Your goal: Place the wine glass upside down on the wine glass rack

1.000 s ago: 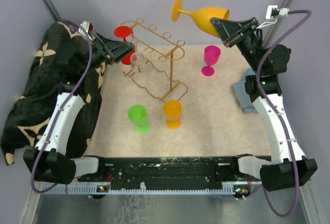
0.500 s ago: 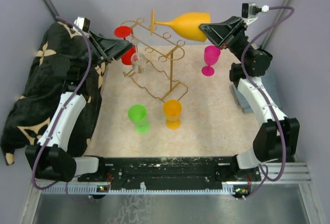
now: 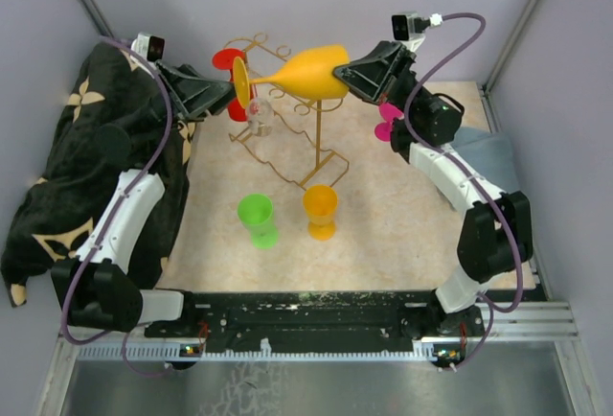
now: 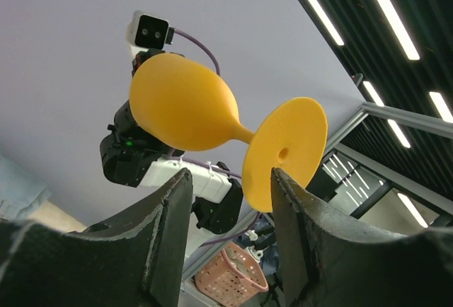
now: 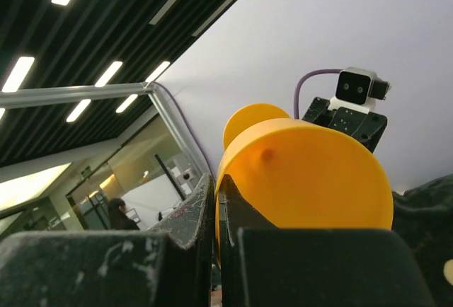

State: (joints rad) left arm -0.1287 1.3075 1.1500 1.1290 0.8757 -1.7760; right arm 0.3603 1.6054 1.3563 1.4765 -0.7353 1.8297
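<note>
Nearest the arm bases, a green goblet [image 3: 257,219] and an orange goblet [image 3: 320,211] stand upright on the speckled beige table [image 3: 402,234]. Both are opaque and matte, like plastic. They are close together, just in front of the rack.

Behind them is the wine glass rack [image 3: 316,148], made of thin gold wire with a rectangular base, slim posts and round loops along the top. A clear glass [image 3: 257,114] shows among its wires. A red glass [image 3: 228,59] sits at the far left corner with its foot up, seemingly already hung. A pink glass [image 3: 385,131] is half hidden behind the right arm, and a black cloth [image 3: 57,176] with a pale flower print is heaped on the left.

Farthest back, over the rack's top, the wine glass [image 3: 306,71] lies on its side in the air. It is smooth yellow-orange, with a rounded bowl, a short stem and a flat round foot. The right gripper [image 3: 347,76] is clamped on the bowl's rim, with the thin wall pinched between its fingers. The foot points at the left gripper [image 3: 228,100], whose fingers stand apart with nothing between them. The foot is just beyond their tips, and whether it touches them I cannot tell.

So the glass has been lifted and carried to the rack, but it is not yet hung. The stem must slide into a loop so the foot rests on the wire and the bowl hangs down — then the grip can come off.
</note>
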